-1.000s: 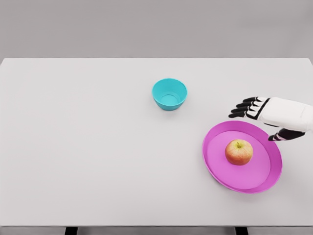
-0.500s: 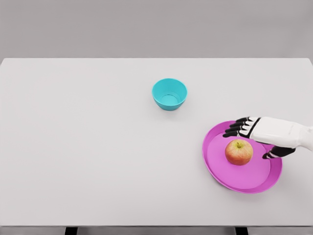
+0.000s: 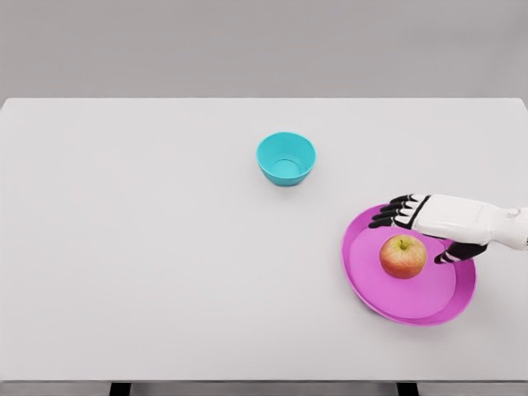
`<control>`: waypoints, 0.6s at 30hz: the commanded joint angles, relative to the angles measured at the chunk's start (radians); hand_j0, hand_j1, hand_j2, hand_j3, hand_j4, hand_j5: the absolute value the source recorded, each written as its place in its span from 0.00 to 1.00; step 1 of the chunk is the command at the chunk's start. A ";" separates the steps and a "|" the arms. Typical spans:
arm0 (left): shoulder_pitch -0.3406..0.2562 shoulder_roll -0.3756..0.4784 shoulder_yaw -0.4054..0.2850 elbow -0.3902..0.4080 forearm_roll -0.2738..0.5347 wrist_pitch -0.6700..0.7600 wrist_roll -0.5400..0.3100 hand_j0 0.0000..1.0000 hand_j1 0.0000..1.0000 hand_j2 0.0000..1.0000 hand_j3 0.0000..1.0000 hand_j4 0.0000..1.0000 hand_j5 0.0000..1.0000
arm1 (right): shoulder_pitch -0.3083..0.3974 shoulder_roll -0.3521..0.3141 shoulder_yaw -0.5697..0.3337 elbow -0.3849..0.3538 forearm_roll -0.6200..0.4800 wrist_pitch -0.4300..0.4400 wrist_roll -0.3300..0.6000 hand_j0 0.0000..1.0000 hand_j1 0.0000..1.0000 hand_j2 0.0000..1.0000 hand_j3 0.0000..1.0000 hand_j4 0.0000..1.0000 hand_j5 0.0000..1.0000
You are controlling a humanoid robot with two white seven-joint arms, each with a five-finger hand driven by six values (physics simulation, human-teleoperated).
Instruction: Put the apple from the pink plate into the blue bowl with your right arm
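On the pink plate (image 3: 363, 285), the apple (image 3: 403, 256) sits ungrabbed. Right robot hand (image 3: 417, 233) hovers just behind it, fingers spread, holding nothing. Blue bowl (image 3: 286, 158) sits empty, well apart on the table (image 3: 148, 247), so basically everything's left.

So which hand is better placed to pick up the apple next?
Right. The right hand hovers open over the pink plate, just behind the apple, fingers not closed on it. No left arm is in view.

Bright, even, nearly shadowless render
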 commanded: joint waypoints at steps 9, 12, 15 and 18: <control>0.000 0.000 0.000 0.000 0.001 0.000 0.000 1.00 1.00 1.00 1.00 1.00 1.00 | -0.008 0.018 0.063 0.031 0.012 0.002 0.000 1.00 1.00 1.00 1.00 1.00 1.00; 0.000 0.000 0.000 0.000 0.001 0.000 0.000 1.00 1.00 1.00 1.00 1.00 1.00 | -0.009 0.022 0.066 0.042 0.017 0.002 0.000 1.00 1.00 1.00 1.00 1.00 1.00; 0.000 0.000 0.000 0.000 0.001 0.000 0.000 1.00 1.00 1.00 1.00 1.00 1.00 | -0.009 0.025 0.069 0.042 0.019 0.002 0.000 1.00 1.00 1.00 1.00 1.00 1.00; 0.000 0.000 0.000 0.000 0.001 0.000 0.000 1.00 1.00 1.00 1.00 1.00 1.00 | -0.014 0.028 0.073 0.039 0.019 0.002 0.000 1.00 1.00 1.00 1.00 1.00 1.00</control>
